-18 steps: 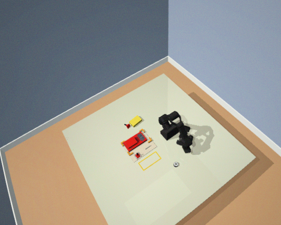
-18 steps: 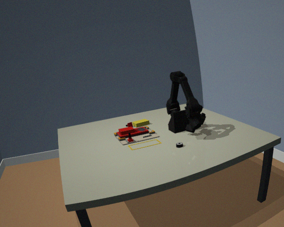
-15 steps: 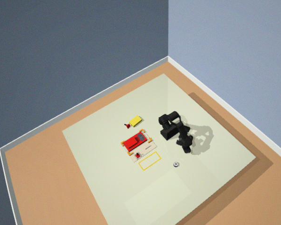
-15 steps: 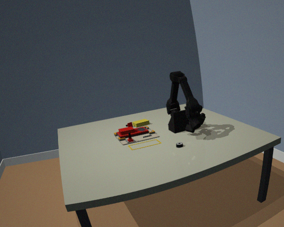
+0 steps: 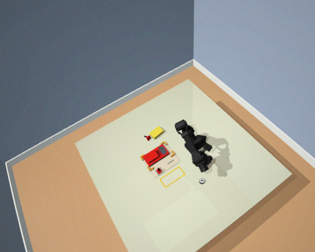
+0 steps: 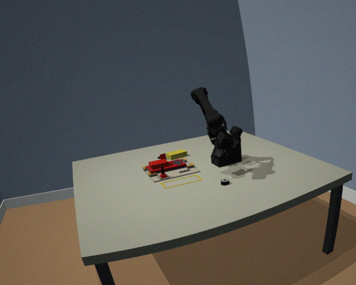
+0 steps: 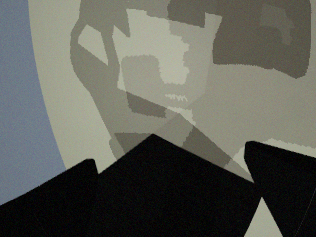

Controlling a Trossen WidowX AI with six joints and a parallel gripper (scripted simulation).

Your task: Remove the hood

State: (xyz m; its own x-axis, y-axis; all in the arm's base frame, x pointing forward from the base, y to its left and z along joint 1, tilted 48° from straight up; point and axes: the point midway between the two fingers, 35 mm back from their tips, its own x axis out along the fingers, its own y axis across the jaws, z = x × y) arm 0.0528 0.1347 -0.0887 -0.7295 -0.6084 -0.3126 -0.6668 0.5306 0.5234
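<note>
Fingers of the gripper [image 5: 203, 167] are spread wide on nothing beside the arm's base, while the red hood [image 5: 153, 156], seated on the toy car [image 5: 156, 154], is best approached from above, squarely.

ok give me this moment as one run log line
phase: pre-reach | fingers: open, holding nothing | arm: folded near base, away from toy car | hood: on car | marked area: unfilled
</note>
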